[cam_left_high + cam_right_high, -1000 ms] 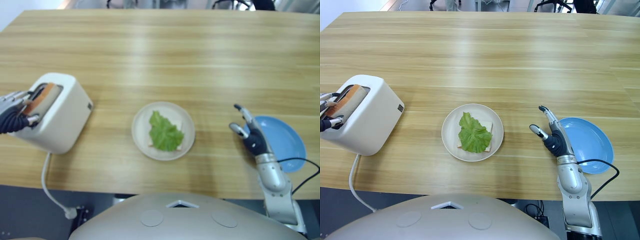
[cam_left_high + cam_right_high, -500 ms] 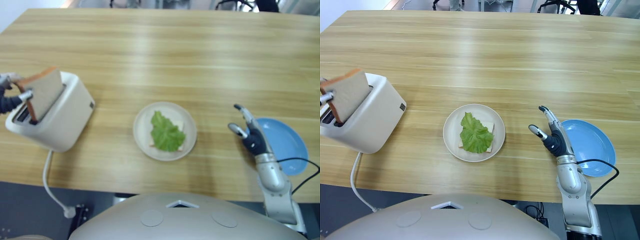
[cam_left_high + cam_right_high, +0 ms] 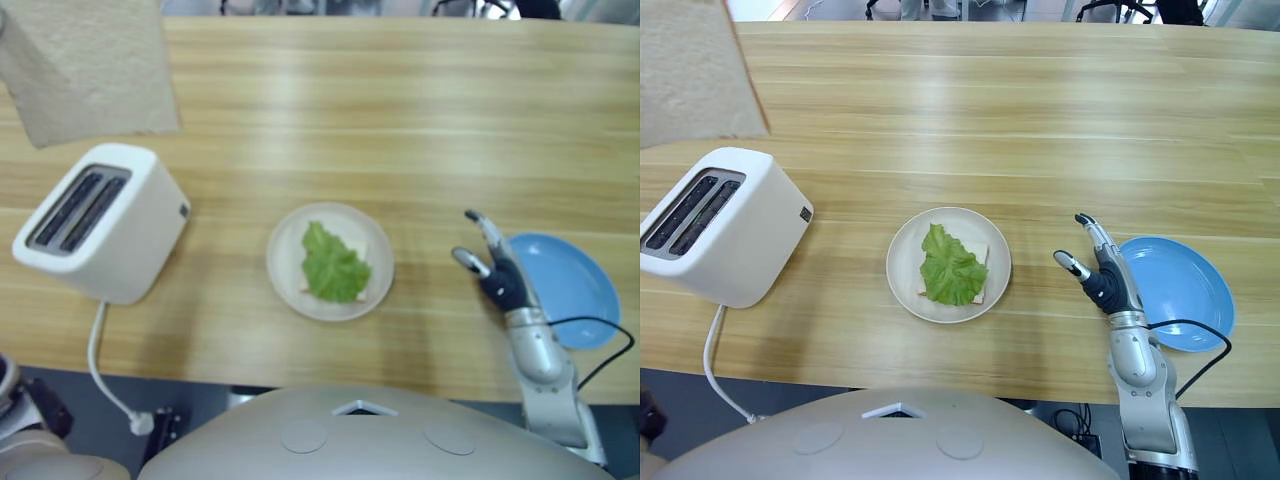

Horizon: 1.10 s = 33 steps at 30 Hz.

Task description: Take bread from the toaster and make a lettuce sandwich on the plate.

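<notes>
The bread slice (image 3: 90, 65) hangs high at far left; how it's gripped I cannot tell, and a loose hold could drop it short of the plate (image 3: 281, 286). The right hand (image 3: 496, 278) sits near right, fingers spread, empty.

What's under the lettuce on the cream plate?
A slice of bread lies under the lettuce on the plate; only its pale edges show around the leaf. The leaf covers its middle, so anything between them stays unseen.

Wood table (image 3: 1040, 120) with soft sheen, smooth plastic toaster (image 3: 750, 250), rough matt bread slice (image 3: 690, 70).
</notes>
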### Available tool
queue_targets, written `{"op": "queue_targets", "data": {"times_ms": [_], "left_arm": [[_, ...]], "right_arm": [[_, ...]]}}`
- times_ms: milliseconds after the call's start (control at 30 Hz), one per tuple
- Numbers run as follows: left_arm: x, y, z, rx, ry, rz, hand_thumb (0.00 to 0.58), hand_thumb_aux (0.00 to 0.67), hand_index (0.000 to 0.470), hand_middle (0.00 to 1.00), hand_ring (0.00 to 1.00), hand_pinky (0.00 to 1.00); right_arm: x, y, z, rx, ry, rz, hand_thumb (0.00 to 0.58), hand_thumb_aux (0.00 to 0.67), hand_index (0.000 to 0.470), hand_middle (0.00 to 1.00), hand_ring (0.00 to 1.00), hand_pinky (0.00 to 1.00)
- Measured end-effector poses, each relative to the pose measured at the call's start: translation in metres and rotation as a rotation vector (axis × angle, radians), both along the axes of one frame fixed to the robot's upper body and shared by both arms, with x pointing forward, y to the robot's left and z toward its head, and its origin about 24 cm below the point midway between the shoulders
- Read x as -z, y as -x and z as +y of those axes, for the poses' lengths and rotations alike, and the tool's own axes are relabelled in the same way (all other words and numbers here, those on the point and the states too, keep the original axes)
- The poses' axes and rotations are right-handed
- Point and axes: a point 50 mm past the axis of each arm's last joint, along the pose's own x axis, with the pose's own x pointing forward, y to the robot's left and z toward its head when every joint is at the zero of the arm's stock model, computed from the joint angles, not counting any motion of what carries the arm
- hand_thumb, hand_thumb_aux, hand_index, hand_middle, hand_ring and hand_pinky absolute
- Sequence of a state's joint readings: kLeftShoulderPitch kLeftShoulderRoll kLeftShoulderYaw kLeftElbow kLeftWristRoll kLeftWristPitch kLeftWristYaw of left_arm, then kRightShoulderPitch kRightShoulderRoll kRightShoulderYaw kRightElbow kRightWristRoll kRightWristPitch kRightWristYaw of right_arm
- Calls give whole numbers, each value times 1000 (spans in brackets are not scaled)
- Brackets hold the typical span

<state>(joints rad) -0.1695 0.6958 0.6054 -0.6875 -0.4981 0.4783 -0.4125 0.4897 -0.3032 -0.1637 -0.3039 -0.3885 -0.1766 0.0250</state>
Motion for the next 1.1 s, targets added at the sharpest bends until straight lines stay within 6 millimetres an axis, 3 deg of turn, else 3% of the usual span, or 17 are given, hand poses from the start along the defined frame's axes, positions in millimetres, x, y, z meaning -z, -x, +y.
{"op": "queue_targets", "data": {"times_ms": [100, 233, 400, 600, 800, 1100], "left_arm": [[29, -11, -29, 130, 45, 146, 580, 670, 460, 1000, 1000, 1000], [77, -20, -63, 237, -18, 365, 580, 670, 460, 1000, 1000, 1000], [130, -26, -90, 342, -79, 544, 580, 670, 460, 1000, 1000, 1000], [174, -31, -110, 391, -52, 696, 580, 670, 460, 1000, 1000, 1000], [202, -38, -126, 380, 67, 824, 580, 670, 460, 1000, 1000, 1000], [215, -54, -140, 326, 213, 924, 580, 670, 460, 1000, 1000, 1000]], "right_arm": [[1, 0, 0, 3, 1, 6, 0, 0, 0, 0, 0, 0], [3, 0, -1, 8, 1, 13, 0, 0, 0, 0, 0, 0], [3, 0, -1, 9, 0, 14, 0, 0, 0, 0, 0, 0], [2, -2, 0, 7, -1, 11, 0, 0, 0, 0, 0, 0], [2, -2, 0, 4, 7, 14, 0, 0, 0, 0, 0, 0], [1, -3, -1, -5, 48, 21, 0, 0, 0, 0, 0, 0]]}}
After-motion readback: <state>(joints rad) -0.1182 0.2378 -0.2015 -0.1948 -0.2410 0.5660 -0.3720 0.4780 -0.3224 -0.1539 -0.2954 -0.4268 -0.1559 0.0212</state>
